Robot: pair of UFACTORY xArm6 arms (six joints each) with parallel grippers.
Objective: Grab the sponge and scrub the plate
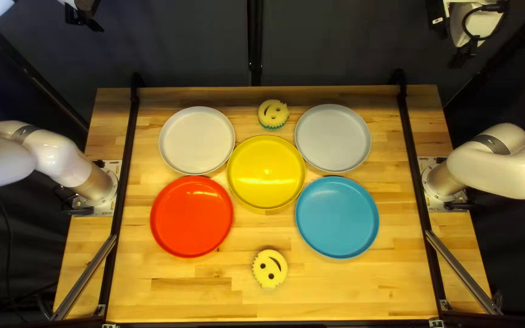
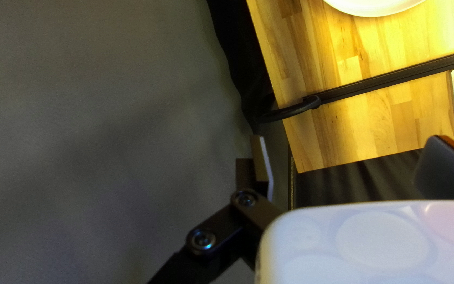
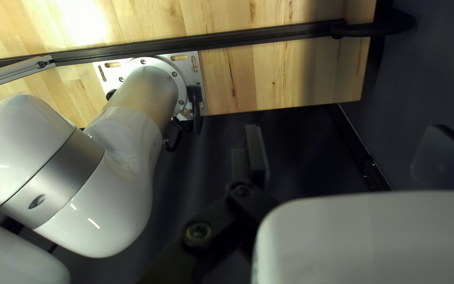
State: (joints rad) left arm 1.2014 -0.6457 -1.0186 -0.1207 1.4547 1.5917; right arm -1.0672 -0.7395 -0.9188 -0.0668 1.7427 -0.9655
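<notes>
Two round yellow smiley sponges are on the table, one [image 1: 270,268] at the near side, the other [image 1: 273,114] at the far side between two pale plates. The plates are yellow [image 1: 266,172], red [image 1: 191,216], blue [image 1: 336,217], white [image 1: 196,140] and grey [image 1: 332,138]. My left gripper [image 1: 86,16] is raised beyond the table's far left corner, away from both sponges; in its wrist view, the left gripper [image 2: 350,164] is open and empty. Past the far right corner hangs my right gripper [image 1: 462,56]; the right wrist view shows the right gripper [image 3: 350,156] open, nothing between its fingers.
Black rails [image 1: 130,152] run along both sides of the wooden table [image 1: 214,291]. The base of my left arm [image 1: 95,184] and that of my right arm [image 1: 445,181] stand outside them. A dark curtain [image 1: 183,45] hangs behind.
</notes>
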